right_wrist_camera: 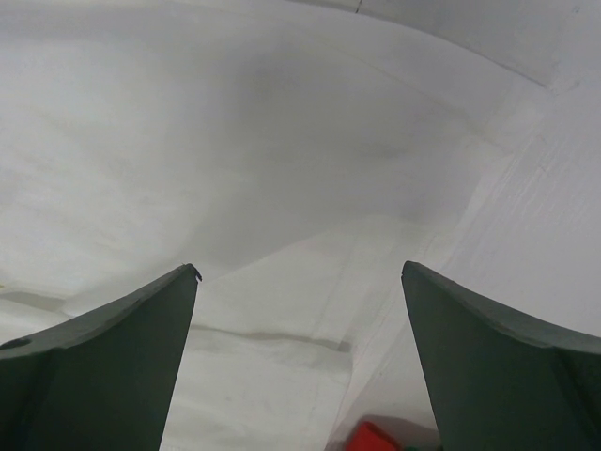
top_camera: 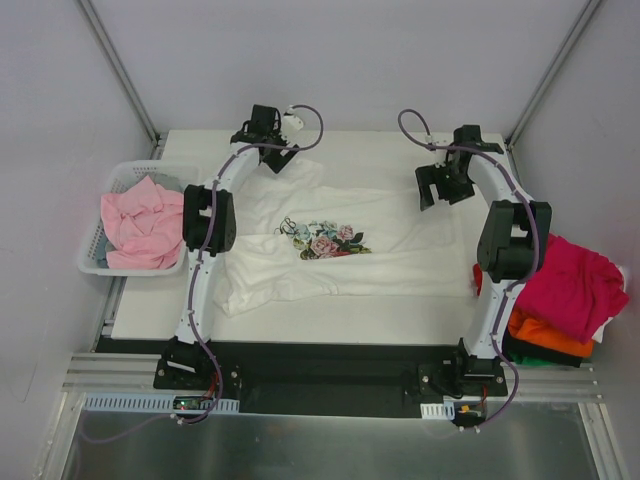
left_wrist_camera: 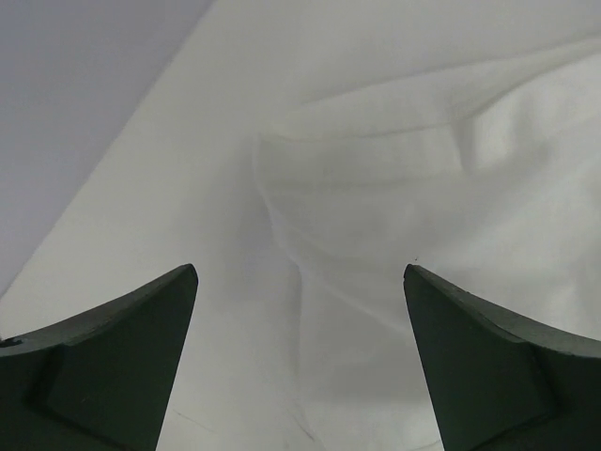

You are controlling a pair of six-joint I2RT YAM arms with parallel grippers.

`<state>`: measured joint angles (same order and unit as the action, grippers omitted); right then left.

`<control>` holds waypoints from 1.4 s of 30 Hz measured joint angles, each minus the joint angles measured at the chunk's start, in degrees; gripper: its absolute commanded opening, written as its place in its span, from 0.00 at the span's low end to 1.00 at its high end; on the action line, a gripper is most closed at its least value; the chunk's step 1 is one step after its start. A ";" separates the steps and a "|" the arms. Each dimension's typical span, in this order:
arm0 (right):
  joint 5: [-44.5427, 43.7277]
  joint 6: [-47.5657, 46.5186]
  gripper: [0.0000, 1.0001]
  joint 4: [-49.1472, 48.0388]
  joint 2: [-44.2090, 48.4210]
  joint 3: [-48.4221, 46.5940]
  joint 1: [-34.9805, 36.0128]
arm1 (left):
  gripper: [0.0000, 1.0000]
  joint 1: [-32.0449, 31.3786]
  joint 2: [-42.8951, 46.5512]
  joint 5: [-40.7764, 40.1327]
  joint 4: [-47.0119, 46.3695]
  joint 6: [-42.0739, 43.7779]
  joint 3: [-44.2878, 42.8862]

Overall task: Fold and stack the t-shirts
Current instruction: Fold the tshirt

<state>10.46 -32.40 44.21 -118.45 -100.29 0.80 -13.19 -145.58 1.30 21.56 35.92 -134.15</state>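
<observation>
Top external view is showing the white floral t-shirt (top_camera: 330,240) lying spread and rumpled across the table (top_camera: 400,310), with the left gripper (top_camera: 277,158) hanging over its far-left corner and the right gripper (top_camera: 440,190) over its far-right part. Both wrist views are showing fingers standing wide apart above white cloth, each gripper released and grasping nothing. A pale pink t-shirt (top_camera: 140,225) is lying in the white lattice basket (top_camera: 95,262) at left, while a magenta t-shirt (top_camera: 570,285) is sitting on an orange t-shirt (top_camera: 545,335) at right
</observation>
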 measured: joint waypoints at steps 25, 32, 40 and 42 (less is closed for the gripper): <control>-17.16 -10.91 0.96 -2.03 -0.26 8.44 4.07 | 0.92 -2.67 5.57 -7.08 -1.40 6.43 14.80; -20.28 -14.27 0.98 -6.19 1.01 13.53 4.59 | 0.94 -2.99 6.62 -8.33 -2.40 7.37 16.92; -22.10 -16.20 1.00 -11.02 5.55 20.46 5.57 | 0.95 -3.02 7.78 -9.07 -2.99 7.56 18.86; -22.12 -16.35 1.00 -11.63 6.43 21.73 5.60 | 0.96 -3.02 8.07 -9.20 -3.17 7.58 19.43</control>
<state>-11.66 -48.75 32.58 -112.03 -78.56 6.39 -16.21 -137.51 -7.90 18.39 43.51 -114.72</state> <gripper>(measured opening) 0.993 0.951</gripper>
